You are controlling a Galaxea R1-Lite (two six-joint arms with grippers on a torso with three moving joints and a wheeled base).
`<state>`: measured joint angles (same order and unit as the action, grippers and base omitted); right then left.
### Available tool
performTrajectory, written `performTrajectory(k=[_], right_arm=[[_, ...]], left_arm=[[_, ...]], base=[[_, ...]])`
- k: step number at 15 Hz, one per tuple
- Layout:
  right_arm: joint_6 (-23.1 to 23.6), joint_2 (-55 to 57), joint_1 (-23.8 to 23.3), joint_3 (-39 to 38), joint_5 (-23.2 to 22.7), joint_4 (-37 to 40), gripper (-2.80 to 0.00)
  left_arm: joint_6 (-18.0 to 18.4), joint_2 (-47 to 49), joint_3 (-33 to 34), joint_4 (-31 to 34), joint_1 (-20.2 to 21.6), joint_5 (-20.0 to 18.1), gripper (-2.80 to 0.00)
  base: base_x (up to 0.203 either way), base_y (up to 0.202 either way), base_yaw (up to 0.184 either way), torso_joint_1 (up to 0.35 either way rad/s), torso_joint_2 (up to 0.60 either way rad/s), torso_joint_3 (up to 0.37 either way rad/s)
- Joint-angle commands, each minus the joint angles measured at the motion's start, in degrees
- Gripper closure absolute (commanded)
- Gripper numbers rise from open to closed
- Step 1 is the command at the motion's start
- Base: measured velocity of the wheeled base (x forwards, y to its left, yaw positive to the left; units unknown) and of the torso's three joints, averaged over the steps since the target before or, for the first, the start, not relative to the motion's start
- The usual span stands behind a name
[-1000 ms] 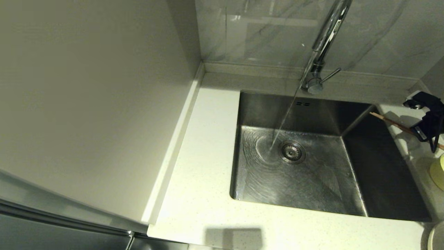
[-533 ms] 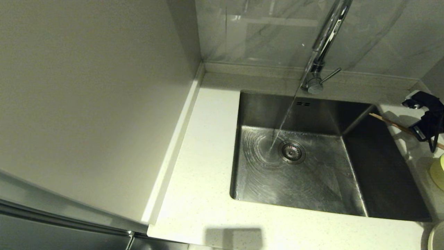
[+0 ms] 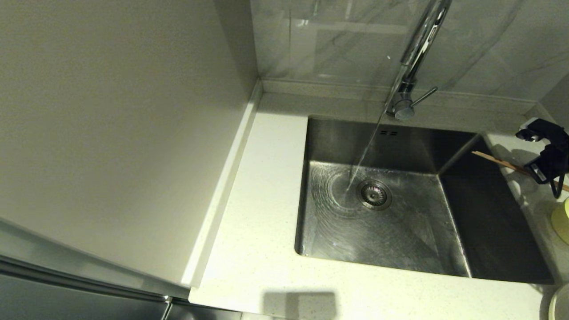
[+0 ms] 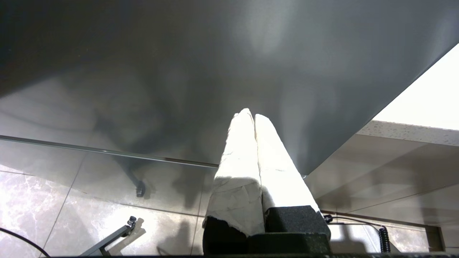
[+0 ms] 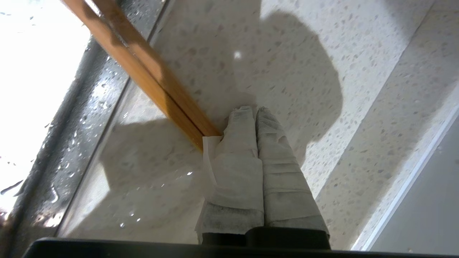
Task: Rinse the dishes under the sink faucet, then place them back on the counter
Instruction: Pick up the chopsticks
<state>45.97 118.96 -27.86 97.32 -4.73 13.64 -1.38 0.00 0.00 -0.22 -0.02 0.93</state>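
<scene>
The two brown chopsticks (image 3: 493,160) hang slanted just above the counter (image 3: 262,231) at the right rim of the sink (image 3: 400,231), their tips reaching over the basin. My right gripper (image 3: 535,171) is shut on the chopsticks (image 5: 143,71), which run out sideways from its wrapped fingers (image 5: 255,109). Water runs from the chrome sink faucet (image 3: 411,58) onto the basin floor beside the drain strainer (image 3: 374,194). The pale yellow-green bowl (image 3: 561,220) and the plate's rim (image 3: 561,304) show at the right edge. My left gripper (image 4: 251,114) is shut and empty, parked low beside a grey panel.
A tall pale cabinet side fills the left of the head view, along the counter's left edge. The grey marbled wall stands behind the faucet. Water drops lie on the counter (image 5: 304,71) by the sink rim.
My right gripper has shifted slightly toward the near side with the chopsticks, whose tips sit a little lower in the head view. Water keeps running.
</scene>
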Motion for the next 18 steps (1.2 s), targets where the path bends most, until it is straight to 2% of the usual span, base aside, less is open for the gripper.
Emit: performTrajectory(k=[1, 11, 15, 18], right_arm=[[0.26, -0.66, -0.01, -0.55, -0.02, 0.07, 0.0], [0.18, -3.04, 0.06, -1.52, -1.92, -0.15, 0.0], [0.2, -5.34, 0.14, -0.37, -5.94, -2.83, 0.0], [0.59, -11.21, 0.03, -3.65, -14.35, -2.91, 0.0]], left_arm=[[-0.03, -0.09, 0.0, -0.04, 0.02, 0.04, 0.0], [-0.03, -0.09, 0.0, -0.04, 0.02, 0.04, 0.0], [-0.03, -0.09, 0.0, -0.04, 0.02, 0.04, 0.0], [-0.03, -0.09, 0.0, -0.04, 0.02, 0.04, 0.0]], base=[[0.0, 0.0, 0.0, 0.0, 0.0, 0.0], [0.0, 0.0, 0.0, 0.0, 0.0, 0.0], [0.0, 0.0, 0.0, 0.0, 0.0, 0.0], [0.0, 0.0, 0.0, 0.0, 0.0, 0.0]])
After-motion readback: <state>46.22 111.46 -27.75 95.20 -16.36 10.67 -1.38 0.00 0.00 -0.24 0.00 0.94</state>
